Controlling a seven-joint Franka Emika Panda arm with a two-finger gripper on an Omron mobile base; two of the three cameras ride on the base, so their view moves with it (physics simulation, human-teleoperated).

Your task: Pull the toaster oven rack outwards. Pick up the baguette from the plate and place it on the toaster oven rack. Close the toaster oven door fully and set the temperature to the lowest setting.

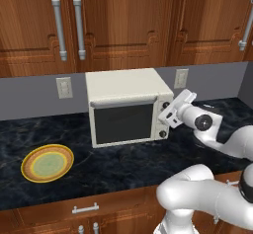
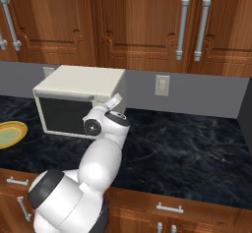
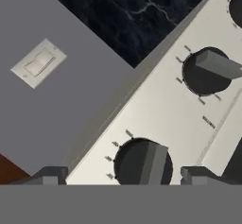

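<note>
Toaster oven point(image 1: 127, 105) sits on the dark marble counter point(image 1: 123, 164) against the grey backsplash, door point(image 1: 123, 122) shut, so the step in hand looks like the last one: setting temperature.

Gripper point(image 3: 124, 173) is up against the oven's right-hand control strip, jaws wide open, holding nothing, one dark knob point(image 3: 142, 164) sitting between the fingertips. Which knob is temperature I can't tell. Next move: close squarely on the knob's raised bar, then rotate to the low end of the tick marks; off-centre grip will likely slip.

Plate point(image 1: 47, 163) lies near the counter's front edge, well left of the oven, bare. Baguette and rack presumably behind the dark glass; can't confirm.

Counts:
- oven 1
- plate 1
- knobs: 3 in hand view
- wall switch plates point(image 1: 64, 87): 2, flanking the oven
- upper cabinet handles point(image 1: 59, 26): 3 in left base view
</note>
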